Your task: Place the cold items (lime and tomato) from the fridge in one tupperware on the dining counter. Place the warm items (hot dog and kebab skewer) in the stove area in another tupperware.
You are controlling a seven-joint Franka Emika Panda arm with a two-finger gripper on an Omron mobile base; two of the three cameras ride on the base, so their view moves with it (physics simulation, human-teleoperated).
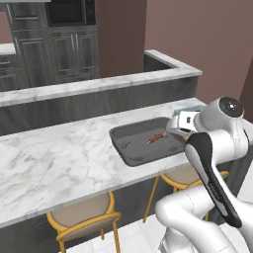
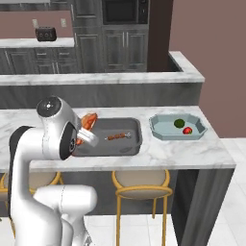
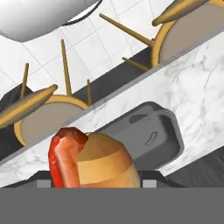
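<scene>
Left base view: a white marble dining counter (image 1: 59, 158) carries a dark grey rectangular tupperware tray (image 1: 129, 148) near its front edge. A thin brown kebab skewer (image 1: 156, 138) lies inside the tray. Bare marble stretches toward 9 o'clock of the tray. Two yellow-framed round stools (image 1: 81, 217) stand under the counter edge.

Right base view: the gripper (image 2: 86, 129) hangs over the tray's 9 o'clock rim, its jaws closed partway on a red-and-tan hot dog in a bun (image 2: 88, 120). At 3 o'clock of the tray, apart from it, a pale blue octagonal tupperware (image 2: 166, 129) holds a green lime (image 2: 178, 123) and a red tomato (image 2: 187, 130). Dark cabinets line the rear wall. No writing can be read.

Hand view: the hot dog sits between the fingertips. Beyond it, at 1 o'clock, lie the grey tray, marble, stools and white floor tiles (image 3: 43, 52).
</scene>
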